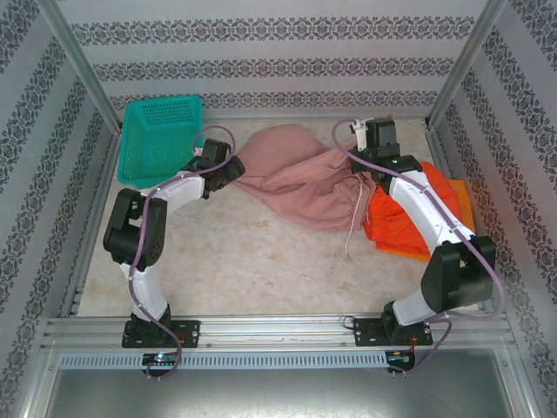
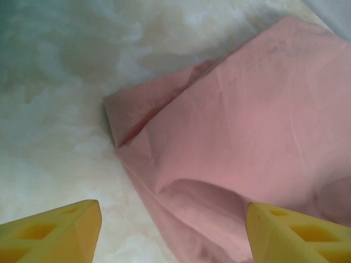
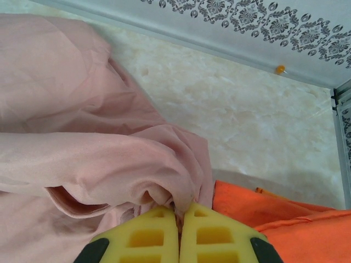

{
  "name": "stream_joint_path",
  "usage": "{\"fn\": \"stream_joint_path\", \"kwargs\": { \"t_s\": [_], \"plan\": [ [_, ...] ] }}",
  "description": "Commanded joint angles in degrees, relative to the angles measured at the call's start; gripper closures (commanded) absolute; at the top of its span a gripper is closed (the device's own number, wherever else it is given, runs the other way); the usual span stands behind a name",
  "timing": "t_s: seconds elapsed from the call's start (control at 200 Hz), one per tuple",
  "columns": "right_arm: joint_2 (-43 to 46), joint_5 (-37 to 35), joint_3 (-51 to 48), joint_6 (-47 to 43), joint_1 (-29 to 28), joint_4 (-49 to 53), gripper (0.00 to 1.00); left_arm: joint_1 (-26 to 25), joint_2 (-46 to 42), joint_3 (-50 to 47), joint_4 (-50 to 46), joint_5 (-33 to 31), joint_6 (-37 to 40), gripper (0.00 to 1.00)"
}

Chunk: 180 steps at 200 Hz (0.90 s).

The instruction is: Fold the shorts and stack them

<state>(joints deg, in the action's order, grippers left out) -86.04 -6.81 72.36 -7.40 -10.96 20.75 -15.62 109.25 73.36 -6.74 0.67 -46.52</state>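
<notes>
While my right tool [image 3: 178, 216] pinches the crumpled pink shorts [image 1: 291, 170] and my left tool [image 2: 173, 207] gapes empty beside them, I judge nothing folded yet.

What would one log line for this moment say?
right gripper: shut on pink shorts | left gripper: open over pink shorts | orange shorts: heaped at right

We find the table [image 1: 261, 261] bare in front; the basket [image 1: 157, 131], pink shorts [image 1: 296, 174] and orange shorts [image 1: 383, 228] block the far side.
</notes>
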Motion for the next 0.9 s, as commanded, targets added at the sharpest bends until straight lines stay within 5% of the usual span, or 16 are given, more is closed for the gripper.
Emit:
{"fn": "stream_joint_path", "kwargs": {
  "t_s": [0.0, 0.535, 0.894],
  "plan": [
    [0.7, 1.6, -0.9, 1.2, 0.7, -1.6, 1.0, 0.4, 2.7, 4.9, -4.9, -3.2, 1.2, 0.31],
    [1.3, 3.8, -2.8, 1.7, 0.9, -1.6, 1.0, 3.9, 6.1, 9.7, -9.9, -6.9, 7.9, 0.32],
    [1.0, 4.3, -2.8, 1.6, 0.9, -1.3, 1.0, 5.0, 3.3, 7.3, -6.1, 2.0, 5.2, 0.35]
  ]
}}
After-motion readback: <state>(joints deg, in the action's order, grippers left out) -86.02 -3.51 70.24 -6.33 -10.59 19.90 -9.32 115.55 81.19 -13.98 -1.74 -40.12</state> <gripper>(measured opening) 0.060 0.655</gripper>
